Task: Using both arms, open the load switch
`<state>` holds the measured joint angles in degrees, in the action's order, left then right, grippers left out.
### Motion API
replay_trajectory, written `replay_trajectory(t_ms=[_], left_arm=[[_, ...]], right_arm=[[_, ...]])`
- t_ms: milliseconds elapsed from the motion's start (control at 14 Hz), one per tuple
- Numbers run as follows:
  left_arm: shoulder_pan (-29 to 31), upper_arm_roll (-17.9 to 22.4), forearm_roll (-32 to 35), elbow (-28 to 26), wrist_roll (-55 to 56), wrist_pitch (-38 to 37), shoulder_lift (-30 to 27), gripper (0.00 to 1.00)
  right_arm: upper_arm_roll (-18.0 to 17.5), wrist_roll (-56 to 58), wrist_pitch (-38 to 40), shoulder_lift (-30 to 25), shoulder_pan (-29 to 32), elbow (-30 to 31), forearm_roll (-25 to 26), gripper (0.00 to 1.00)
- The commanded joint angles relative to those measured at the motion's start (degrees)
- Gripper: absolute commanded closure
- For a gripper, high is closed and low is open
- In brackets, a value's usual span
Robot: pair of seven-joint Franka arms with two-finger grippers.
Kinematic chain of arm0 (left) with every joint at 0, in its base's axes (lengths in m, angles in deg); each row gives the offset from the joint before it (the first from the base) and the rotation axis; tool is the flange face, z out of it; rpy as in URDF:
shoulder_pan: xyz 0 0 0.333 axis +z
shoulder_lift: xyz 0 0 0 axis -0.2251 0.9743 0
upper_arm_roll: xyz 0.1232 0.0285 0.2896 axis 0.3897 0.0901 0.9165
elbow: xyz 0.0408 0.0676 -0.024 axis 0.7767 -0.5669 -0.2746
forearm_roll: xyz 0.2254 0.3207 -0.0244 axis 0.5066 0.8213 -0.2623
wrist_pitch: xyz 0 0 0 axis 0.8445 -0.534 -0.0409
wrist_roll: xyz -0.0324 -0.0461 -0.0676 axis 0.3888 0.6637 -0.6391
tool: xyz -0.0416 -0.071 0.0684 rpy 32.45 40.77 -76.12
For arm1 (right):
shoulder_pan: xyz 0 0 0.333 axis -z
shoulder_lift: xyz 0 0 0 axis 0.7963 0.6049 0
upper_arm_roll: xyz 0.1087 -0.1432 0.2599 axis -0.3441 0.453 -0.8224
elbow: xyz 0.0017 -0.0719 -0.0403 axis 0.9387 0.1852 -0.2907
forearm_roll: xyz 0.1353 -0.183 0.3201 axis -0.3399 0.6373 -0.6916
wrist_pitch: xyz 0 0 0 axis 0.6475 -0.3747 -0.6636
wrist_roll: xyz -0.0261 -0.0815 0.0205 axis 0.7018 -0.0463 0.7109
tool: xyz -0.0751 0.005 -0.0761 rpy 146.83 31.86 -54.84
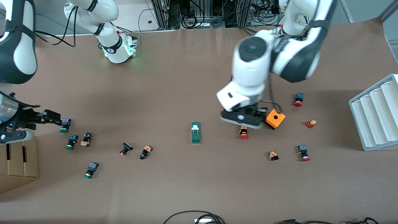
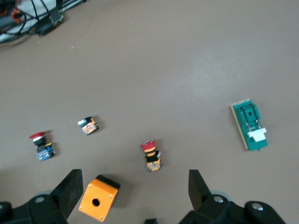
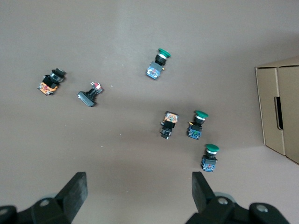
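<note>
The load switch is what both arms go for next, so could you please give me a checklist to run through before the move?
1. Small narrow green load switch with a white end piece lies flat on the brown table, untouched: ok.
2. Left tool open and empty, over the red-capped push button beside the orange square box, not over the switch: not ok.
3. Right tool open and empty, over the green-capped buttons at the right arm's end: not ok.
4. Nothing lies against the switch: ok.
5. Whether the switch is open or shut: cannot tell.
</note>
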<state>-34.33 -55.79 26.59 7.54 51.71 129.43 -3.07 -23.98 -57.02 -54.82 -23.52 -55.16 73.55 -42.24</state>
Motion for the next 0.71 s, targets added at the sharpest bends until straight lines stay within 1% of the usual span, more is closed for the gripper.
replay_trajectory(t_ms=[0, 214, 286, 357, 429, 500, 643], left_arm=[[4.77, -0.48, -2.81, -0.35, -6.55, -5.20, -3.36, 0.00], [10.75, -0.48, -3.08, -0.35, -13.50, -9.17, -5.12, 0.00], [13.12, -0.48, -4.30, -0.26, -14.82, -9.53, -5.65, 0.00], [14.71, -0.22, -7.18, -0.96, -16.57, -9.44, -7.22, 0.00], [15.68, 1.00, -9.04, -3.23, -18.59, -9.35, -9.15, 0.00], [15.86, 3.80, -9.58, -5.86, -20.61, -8.92, -11.52, 0.00], [15.95, 6.19, -9.41, -12.36, -24.05, -8.21, -16.70, 0.00]], right_arm=[[-1.04, -0.43, 1.34, 0.36, -0.17, -0.92, -0.85, 0.00], [-1.65, 0.18, 0.82, 0.10, 0.62, -0.39, -0.76, 0.00], [-1.74, 0.27, 1.51, 0.18, 1.40, -0.74, -0.94, 0.00], [-2.09, 0.28, 1.43, 0.18, 2.02, -0.74, -1.29, 0.00], [-2.18, 0.28, 1.34, 0.01, 2.11, -0.65, -1.55, 0.00], [-2.44, 0.28, 1.51, -0.17, 2.72, -0.65, -1.81, 0.00], [-7.52, -0.34, 2.13, -1.22, 6.06, -0.48, -1.29, 0.00]])
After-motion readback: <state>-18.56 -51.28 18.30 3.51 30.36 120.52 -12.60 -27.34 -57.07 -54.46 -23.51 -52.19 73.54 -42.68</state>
